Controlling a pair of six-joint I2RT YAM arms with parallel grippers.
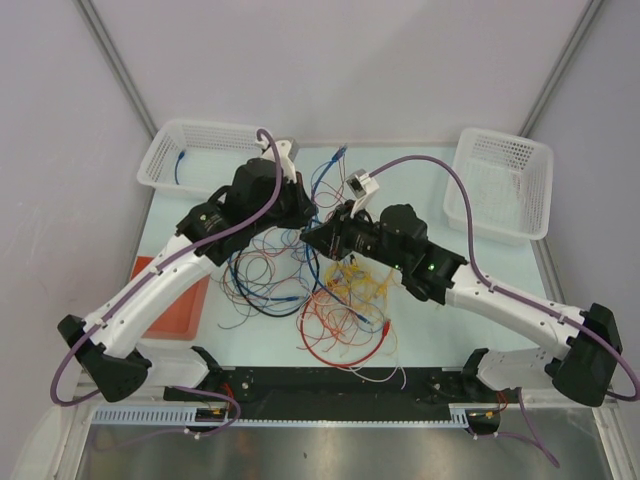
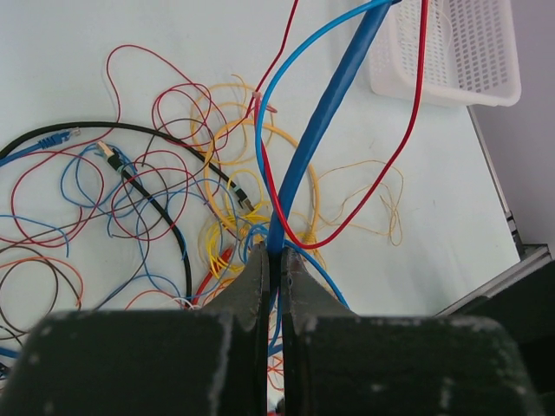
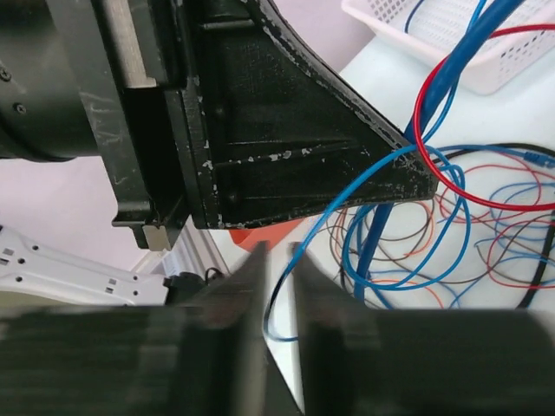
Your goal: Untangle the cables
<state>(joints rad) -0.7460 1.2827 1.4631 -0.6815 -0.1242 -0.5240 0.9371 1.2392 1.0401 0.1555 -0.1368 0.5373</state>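
The cables (image 1: 300,290) lie in a tangled pile of red, blue, yellow, orange and black wires mid-table. My left gripper (image 1: 303,212) hovers over the pile's far side, and the left wrist view shows it (image 2: 277,251) shut on a blue cable (image 2: 325,113) that runs up and away taut. A red cable (image 2: 408,130) loops across that blue cable. My right gripper (image 1: 312,236) sits just beside the left one. In the right wrist view it (image 3: 277,251) is narrowly open with a thin blue cable (image 3: 347,195) passing between its fingers. The left gripper's black finger (image 3: 295,130) fills that view.
A white basket (image 1: 200,155) at the back left holds a blue cable. A second white basket (image 1: 505,185) stands at the back right and shows in the left wrist view (image 2: 451,52). An orange tray (image 1: 175,300) lies at the left edge under the left arm.
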